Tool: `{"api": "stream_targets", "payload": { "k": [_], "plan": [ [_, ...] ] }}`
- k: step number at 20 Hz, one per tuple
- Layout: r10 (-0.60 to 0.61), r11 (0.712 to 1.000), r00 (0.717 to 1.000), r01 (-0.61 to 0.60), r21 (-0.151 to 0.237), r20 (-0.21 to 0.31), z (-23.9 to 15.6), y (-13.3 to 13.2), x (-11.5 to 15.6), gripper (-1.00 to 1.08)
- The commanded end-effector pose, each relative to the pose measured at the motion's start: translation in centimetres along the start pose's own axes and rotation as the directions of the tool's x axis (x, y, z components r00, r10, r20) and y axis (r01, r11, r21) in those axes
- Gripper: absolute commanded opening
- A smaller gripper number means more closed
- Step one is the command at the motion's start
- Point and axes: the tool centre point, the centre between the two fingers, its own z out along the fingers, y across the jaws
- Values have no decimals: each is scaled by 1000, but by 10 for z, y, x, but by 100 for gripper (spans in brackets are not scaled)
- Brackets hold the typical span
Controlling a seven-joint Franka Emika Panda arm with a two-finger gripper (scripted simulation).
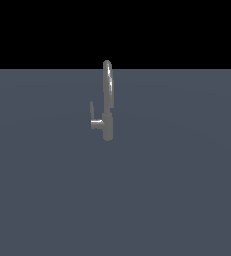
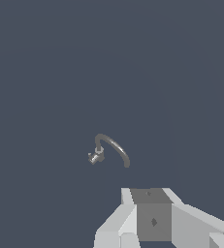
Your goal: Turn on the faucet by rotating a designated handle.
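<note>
Faucet [image 1: 107, 102]: slim grey metal, smooth w/ a soft sheen, vertical cylindrical body topped by a tall arched gooseneck spout. It stands upright on the flat, matte slate-grey bench [image 1: 187, 200], roughly mid-frame in the exterior view, its spout top crossing into the black backdrop. Handle [image 1: 95, 119]: short grey horizontal stub leaving the body low down toward the exterior view's left, ending in a thin flat lever that turns upward, so L-shaped; much smaller than the spout.

Wrist view: faucet [image 2: 109, 149] seen from above, the spout reads as a thin curved arc, w/ the handle [image 2: 93, 157] a small pale lump at one end of it. Bench surface plain, untextured, uniform all round.

Nothing stands btwn the faucet and the arm.

End effector [image 2: 154, 227]: only blocky pale-grey and darker grey housing shows at the wrist view's edge; fingertips not visible, so can't tell if wide or narrow, and it grips nothing visible. Not seen in the exterior view. Faucet lies well apart from it, ahead of the housing, no contact w/ handle or spout.
</note>
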Motion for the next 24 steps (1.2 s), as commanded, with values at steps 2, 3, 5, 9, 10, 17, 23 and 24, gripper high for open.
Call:
{"api": "stream_targets", "payload": {
  "k": [2, 3, 5, 9, 10, 17, 23, 24],
  "plan": [
    [61, 998, 997, -62, -22, -56, 8, -29, -4, -100],
    [77, 996, 995, -79, -29, -71, 11, -37, -5, -100],
    [106, 993, 989, -111, -42, -99, 21, -54, -8, -100],
    [161, 983, 976, -173, -67, -149, 47, -86, -13, -100],
    [174, 980, 972, -188, -73, -161, 55, -94, -14, -100],
    [256, 950, 940, -288, -120, -224, 130, -141, -23, -100],
    [323, 913, 911, -371, -168, -257, 216, -168, -31, -100],
    [334, 906, 906, -385, -176, -260, 232, -170, -33, -100]
  ]
}}
